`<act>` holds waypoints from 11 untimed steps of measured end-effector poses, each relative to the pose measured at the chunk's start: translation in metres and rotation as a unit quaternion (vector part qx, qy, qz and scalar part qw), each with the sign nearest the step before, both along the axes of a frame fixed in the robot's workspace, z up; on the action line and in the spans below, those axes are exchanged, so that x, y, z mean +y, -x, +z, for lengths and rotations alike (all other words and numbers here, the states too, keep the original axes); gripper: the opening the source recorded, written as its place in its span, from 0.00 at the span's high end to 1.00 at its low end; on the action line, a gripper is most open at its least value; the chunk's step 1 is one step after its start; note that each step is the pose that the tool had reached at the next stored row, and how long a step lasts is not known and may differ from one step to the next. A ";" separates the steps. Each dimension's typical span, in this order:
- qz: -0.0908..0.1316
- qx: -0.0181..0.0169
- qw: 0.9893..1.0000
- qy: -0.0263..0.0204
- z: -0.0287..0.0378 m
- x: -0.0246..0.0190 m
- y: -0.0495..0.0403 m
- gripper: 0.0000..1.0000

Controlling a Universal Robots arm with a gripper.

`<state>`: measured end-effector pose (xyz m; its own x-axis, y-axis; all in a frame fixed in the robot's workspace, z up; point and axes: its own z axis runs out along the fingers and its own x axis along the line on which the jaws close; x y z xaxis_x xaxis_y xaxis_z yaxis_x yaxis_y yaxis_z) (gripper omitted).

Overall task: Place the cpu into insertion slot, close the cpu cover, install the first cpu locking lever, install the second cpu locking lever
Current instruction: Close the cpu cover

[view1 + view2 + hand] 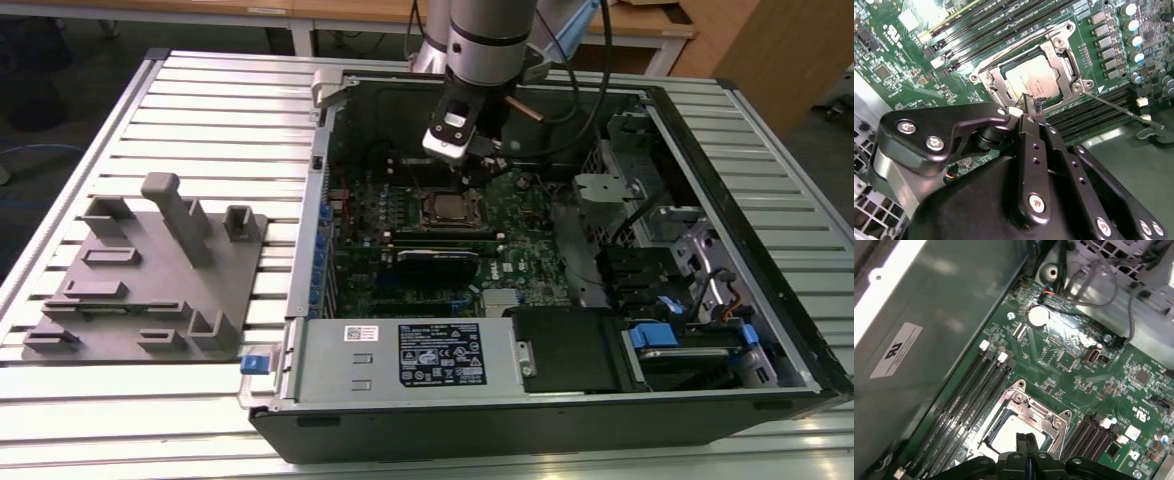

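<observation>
- Silver-grey square cpu [451, 210] lies on the green circuit board [387, 200] in the exterior view, with the black gripper [477, 165] just above it.
- In the second wrist view, the thin silver cpu cover [1064, 55] frames the cpu [1031, 80]. A thin wire lever [1114, 106] angles away from the cover.
- In the first wrist view, the cpu [1009, 437] sits in the dark insertion slot [995, 421]. The gripper [1026, 440] is pinched together, empty, over the cpu's edge.

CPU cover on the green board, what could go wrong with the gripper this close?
The gripper sits with its tips at the edge of the thin silver metal cpu cover; pushing lower might scrape that frame or the dull silver-grey square cpu under it. The thin wire locking lever sticks out sideways, seemingly unlatched, and could snag the gripper or slip.
</observation>
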<state>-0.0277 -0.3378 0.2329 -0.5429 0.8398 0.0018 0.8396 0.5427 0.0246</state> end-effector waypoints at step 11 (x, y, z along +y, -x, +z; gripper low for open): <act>0.100 0.000 0.995 0.000 -0.0012 0.0000 0.0000 0.90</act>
<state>-0.0277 -0.3377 0.2317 -0.6985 0.7156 0.0019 0.7154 0.6983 0.0246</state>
